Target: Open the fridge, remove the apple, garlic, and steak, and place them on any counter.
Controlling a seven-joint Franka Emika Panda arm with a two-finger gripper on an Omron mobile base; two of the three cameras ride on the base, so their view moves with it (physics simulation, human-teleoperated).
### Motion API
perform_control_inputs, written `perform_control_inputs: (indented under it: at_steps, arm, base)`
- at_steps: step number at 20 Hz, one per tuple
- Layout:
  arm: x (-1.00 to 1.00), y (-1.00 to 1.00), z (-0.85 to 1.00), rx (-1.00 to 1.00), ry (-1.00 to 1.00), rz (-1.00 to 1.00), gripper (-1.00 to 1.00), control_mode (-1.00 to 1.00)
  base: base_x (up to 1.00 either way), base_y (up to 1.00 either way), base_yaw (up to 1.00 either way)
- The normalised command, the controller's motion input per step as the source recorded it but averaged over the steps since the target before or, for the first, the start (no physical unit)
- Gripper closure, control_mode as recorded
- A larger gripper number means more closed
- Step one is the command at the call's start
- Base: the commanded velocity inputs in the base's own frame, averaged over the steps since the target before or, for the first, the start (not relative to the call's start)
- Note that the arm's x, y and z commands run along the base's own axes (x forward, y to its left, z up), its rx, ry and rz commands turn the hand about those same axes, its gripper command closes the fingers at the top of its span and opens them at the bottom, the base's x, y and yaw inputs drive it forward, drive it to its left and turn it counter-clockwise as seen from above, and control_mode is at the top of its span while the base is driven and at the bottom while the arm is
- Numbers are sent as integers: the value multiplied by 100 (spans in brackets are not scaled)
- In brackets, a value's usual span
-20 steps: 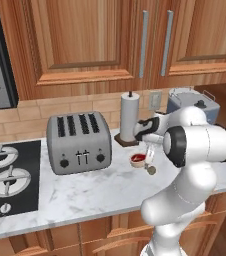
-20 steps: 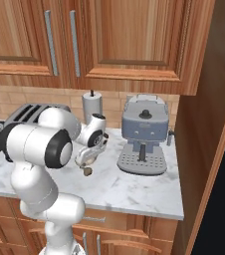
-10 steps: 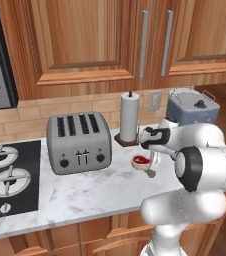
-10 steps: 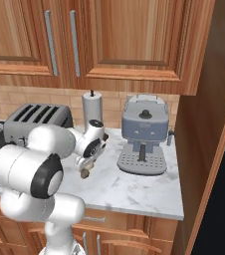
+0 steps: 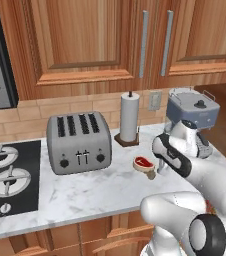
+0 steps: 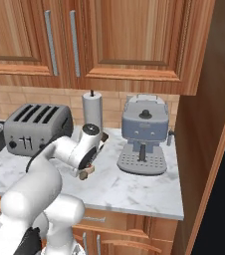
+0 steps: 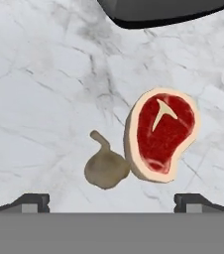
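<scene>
- Marble counter (image 5: 75, 192) runs under brown wooden cabinets, and on it you have a toaster (image 5: 78, 142), a paper towel roll (image 5: 129, 117) at the back edge and a coffee machine (image 6: 143, 134) toward the right end.
- You see the steak (image 7: 160, 134) lying flat on the counter's open middle, in front of the paper towel roll and between the toaster and the coffee machine.
- You see the garlic (image 7: 105, 167) touching the steak's rim, or so close that no gap shows, its stem pointing away from the meat.
- Your gripper (image 7: 111, 201) hangs over the pair with its jaws spread wide and nothing between them; both tips stand clear of the two things.
- From the hand camera, the garlic sits nearly on the midline between the tips and the steak lies off toward the right-hand tip, its long axis running from near the fingers up and away.
- You can judge both as already delivered, so the arm's next move probably calls for a straight lift away; a sideways sweep could nudge the garlic.
- No apple is to be made out on this stretch of counter.
</scene>
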Motion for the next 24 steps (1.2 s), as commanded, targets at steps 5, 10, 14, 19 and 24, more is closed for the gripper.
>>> perform_control_inputs:
  at_steps: [5,10,14,19,24]
  arm:
    - [-26,-27,87,0,-6,0,-100,-100]
    - [-42,-27,70,0,0,0,-100,-100]
    - [-32,-27,83,7,0,-3,-100,-100]
    - [-57,-7,79,8,0,-2,-100,-100]
    - [-44,0,83,13,1,-2,-100,-100]
  base:
    - [0,0,0]
    - [0,0,0]
    - [0,0,0]
    - [0,0,0]
    - [0,0,0]
